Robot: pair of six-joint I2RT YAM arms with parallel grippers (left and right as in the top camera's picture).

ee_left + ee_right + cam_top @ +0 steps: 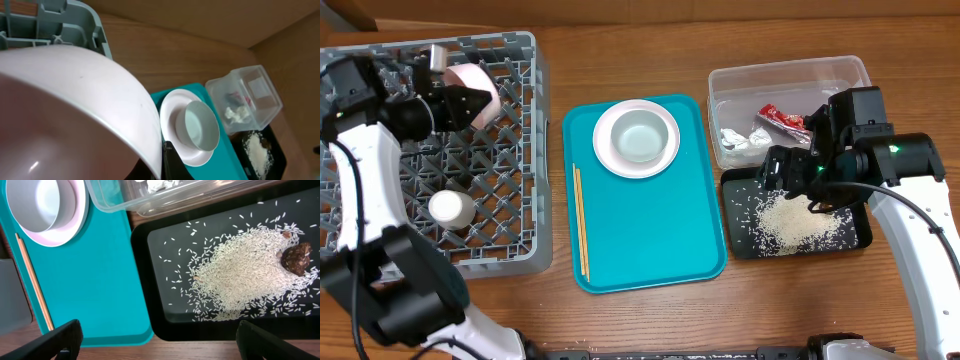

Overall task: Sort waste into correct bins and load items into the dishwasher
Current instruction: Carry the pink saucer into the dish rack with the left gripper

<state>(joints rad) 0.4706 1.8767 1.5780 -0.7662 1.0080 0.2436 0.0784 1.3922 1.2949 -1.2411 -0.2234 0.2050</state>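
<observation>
My left gripper (470, 102) is shut on the shallow pink bowl (480, 84) and holds it tilted over the back of the grey dish rack (510, 200); the bowl fills the left part of the left wrist view (75, 100). A small white cup (451, 209) lies in the rack. The grey-green bowl (640, 135) sits on the white plate (610, 150) on the teal tray (650, 230), with chopsticks (580, 220) at the tray's left. My right gripper (157, 342) is open and empty above the black tray (160, 325), which holds rice (240, 275) and a brown scrap (296, 260). The clear tub (790, 75) holds the red wrapper (782, 120) and the napkin (738, 138).
The teal tray lies between the rack and the two bins. The black tray sits just in front of the clear tub at the right. Wooden table surface (650, 320) shows along the front edge.
</observation>
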